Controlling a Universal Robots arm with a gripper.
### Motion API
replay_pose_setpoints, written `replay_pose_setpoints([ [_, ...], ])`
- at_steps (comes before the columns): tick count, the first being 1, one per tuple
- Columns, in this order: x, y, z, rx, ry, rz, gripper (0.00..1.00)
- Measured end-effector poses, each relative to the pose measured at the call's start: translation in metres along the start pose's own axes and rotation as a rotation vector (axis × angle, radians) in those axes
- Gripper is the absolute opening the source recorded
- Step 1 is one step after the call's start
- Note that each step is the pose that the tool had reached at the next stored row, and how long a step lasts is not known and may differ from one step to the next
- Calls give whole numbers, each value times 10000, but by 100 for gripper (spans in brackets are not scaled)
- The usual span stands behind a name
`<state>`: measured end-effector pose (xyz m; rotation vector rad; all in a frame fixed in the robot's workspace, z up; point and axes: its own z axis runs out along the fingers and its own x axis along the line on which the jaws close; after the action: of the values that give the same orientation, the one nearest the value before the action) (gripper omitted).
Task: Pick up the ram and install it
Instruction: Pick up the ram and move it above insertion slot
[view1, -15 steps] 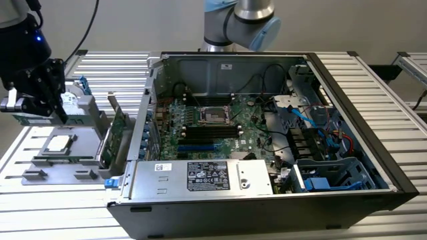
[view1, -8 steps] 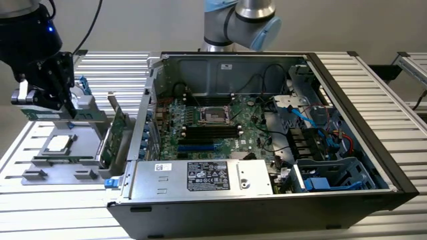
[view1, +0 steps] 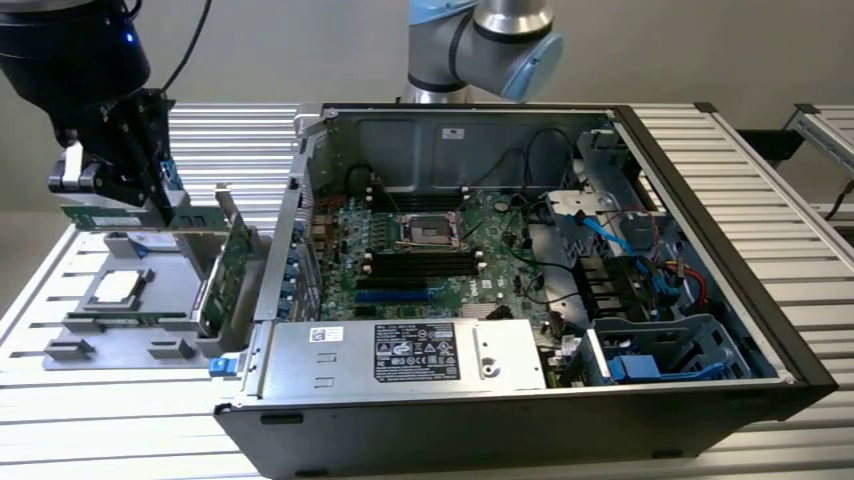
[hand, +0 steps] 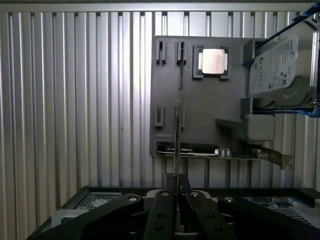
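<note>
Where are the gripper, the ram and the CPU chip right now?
gripper (hand: 176, 187), wrist view, midway between its fingertips.
ram (view1: 96, 215), exterior view, green face just below the gripper.
CPU chip (hand: 211, 61), wrist view, middle of its silver lid.

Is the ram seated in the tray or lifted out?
Lifted out: the jaws are shut on the ram, holding it in the air above the gray tray in the exterior view.

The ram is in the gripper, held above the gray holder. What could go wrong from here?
1. The gripper pinches the thin ram between narrow fingers; it might tilt or slip in transit.
2. The upright expansion card and the case wall stand between it and the memory slots; the ram could clip either.
</note>
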<state>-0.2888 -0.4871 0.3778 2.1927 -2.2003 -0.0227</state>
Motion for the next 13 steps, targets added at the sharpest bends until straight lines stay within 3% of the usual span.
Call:
replay_pose_setpoints([
  [13,-23,-309,-129,1,4,-86,15],
])
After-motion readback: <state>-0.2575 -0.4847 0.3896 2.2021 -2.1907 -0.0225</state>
